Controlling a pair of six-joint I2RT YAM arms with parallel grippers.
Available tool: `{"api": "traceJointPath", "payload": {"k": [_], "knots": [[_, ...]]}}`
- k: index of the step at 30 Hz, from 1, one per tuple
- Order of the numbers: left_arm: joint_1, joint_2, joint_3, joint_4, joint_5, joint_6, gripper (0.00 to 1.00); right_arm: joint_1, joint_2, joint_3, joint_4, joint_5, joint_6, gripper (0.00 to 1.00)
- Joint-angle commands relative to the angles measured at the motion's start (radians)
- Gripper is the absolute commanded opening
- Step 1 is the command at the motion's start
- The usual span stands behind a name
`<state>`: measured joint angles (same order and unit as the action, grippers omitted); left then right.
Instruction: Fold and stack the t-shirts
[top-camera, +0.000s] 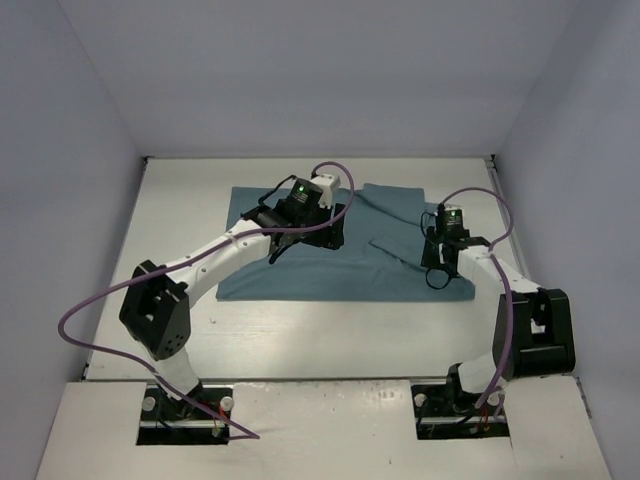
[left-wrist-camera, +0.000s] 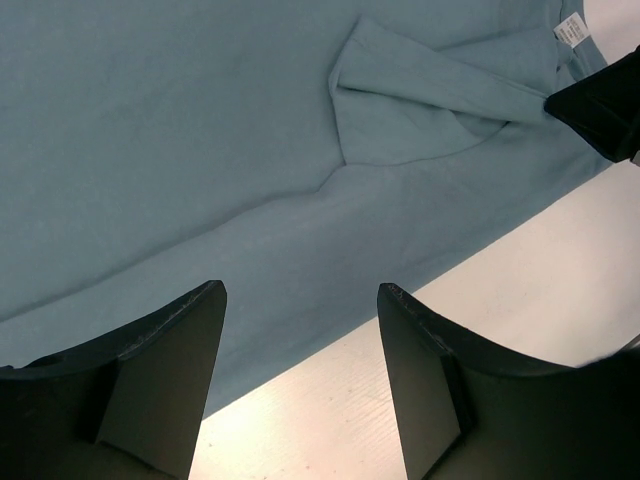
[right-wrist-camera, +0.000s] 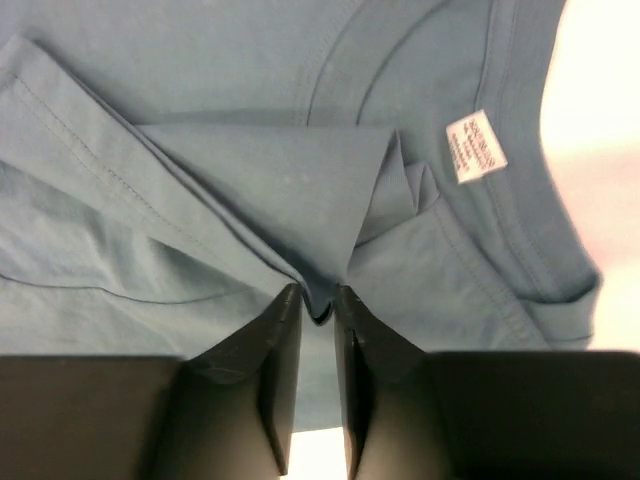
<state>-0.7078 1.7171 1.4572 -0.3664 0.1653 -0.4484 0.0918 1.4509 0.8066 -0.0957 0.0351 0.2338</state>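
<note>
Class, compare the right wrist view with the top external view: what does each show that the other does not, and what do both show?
Right wrist only: the white label inside the collar, and a fold of cloth pinched in the right gripper. Top external only: both whole arms, the left gripper, a purple cable. Both: the teal t-shirt.

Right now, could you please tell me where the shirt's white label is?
In the right wrist view the label sits upper right, inside the collar of the t-shirt, just right of the fold pinched by the right gripper.
</note>
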Motion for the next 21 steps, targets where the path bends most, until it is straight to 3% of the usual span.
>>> {"api": "traceJointPath", "payload": {"k": [1,5,11,21], "knots": [[-0.007,-0.094,-0.028,0.005,-0.008,0.030,0.60,0.020,-0.040,0.028,0.003,-0.027,0.013,0.35],[-0.007,-0.148,-0.101,-0.026,0.000,0.059,0.60,0.083,-0.041,0.151,0.017,-0.127,-0.086,0.48],[-0.007,-0.247,-0.207,-0.073,0.013,0.128,0.60,0.085,0.152,0.349,0.015,-0.317,-0.220,0.58],[-0.007,-0.395,-0.347,-0.142,0.003,0.158,0.60,0.086,0.453,0.560,0.007,-0.452,-0.363,0.49]]}}
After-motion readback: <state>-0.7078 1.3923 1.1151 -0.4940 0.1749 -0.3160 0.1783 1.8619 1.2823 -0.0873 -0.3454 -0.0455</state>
